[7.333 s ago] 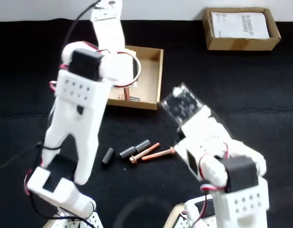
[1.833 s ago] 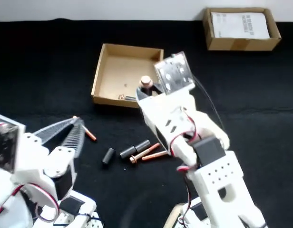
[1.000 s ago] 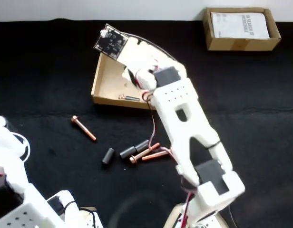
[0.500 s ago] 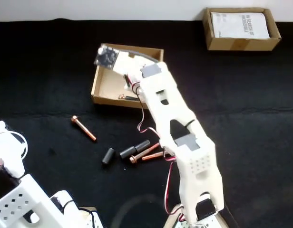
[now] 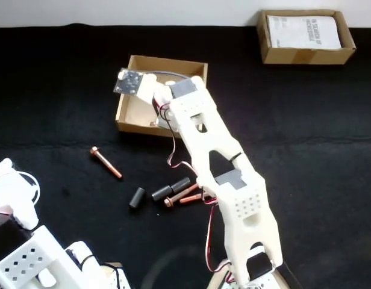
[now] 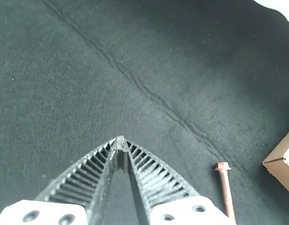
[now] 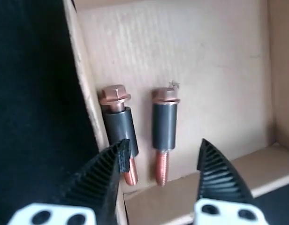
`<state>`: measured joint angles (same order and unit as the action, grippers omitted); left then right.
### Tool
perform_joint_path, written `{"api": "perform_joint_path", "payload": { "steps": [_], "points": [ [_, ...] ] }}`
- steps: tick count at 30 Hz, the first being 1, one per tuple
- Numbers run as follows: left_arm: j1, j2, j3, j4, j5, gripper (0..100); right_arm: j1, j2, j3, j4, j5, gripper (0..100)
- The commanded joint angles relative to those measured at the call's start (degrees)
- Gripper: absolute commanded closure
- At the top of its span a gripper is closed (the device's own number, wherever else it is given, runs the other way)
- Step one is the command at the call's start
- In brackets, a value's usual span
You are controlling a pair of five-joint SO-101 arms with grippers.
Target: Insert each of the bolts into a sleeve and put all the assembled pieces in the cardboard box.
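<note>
My right gripper (image 7: 163,149) is open just above the floor of the cardboard box (image 7: 205,61). Below it two assembled pieces lie side by side, one (image 7: 117,124) against the box wall, the other (image 7: 164,126) between the fingers' line. In the high view my right arm (image 5: 215,156) stretches over the cardboard box (image 5: 137,63). A loose bolt (image 5: 106,163) lies on the black cloth left of centre. Two more bolts (image 5: 187,194) and three black sleeves (image 5: 162,192) lie together mid-table. My left gripper (image 6: 120,140) is shut and empty above the cloth, with the loose bolt (image 6: 224,190) beside it.
A second cardboard box (image 5: 306,36) holding a printed sheet stands at the far right back. My left arm (image 5: 23,253) is drawn back at the near left corner. A corner of the cardboard box (image 6: 283,164) shows in the left wrist view.
My right arm carried an assembled piece over the box, lowered into it and let the piece go. My left arm drew back to the near left, leaving one bolt on the cloth.
</note>
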<state>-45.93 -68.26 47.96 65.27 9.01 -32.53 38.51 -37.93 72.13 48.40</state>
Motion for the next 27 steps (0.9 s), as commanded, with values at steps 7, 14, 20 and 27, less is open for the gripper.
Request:
{"api": "perform_joint_path", "payload": {
  "steps": [7, 14, 20, 27],
  "points": [
    [-0.22, -0.75, 0.04, -0.7, -0.26, 99, -1.54, -1.1, -25.89, 22.37, -5.98, 77.9],
    [-0.4, -0.84, 2.15, -0.7, -0.18, 99, -4.44, -3.38, -44.53, 29.14, -10.64, 77.9],
    [-2.15, -0.84, 1.98, -0.7, -0.18, 99, -7.43, -20.35, -25.98, 29.14, -13.71, 77.9],
    [-4.88, -0.84, 2.07, -0.7, -0.35, 99, -13.41, -44.44, 12.7, 28.88, -7.38, 77.9]
  ]
}}
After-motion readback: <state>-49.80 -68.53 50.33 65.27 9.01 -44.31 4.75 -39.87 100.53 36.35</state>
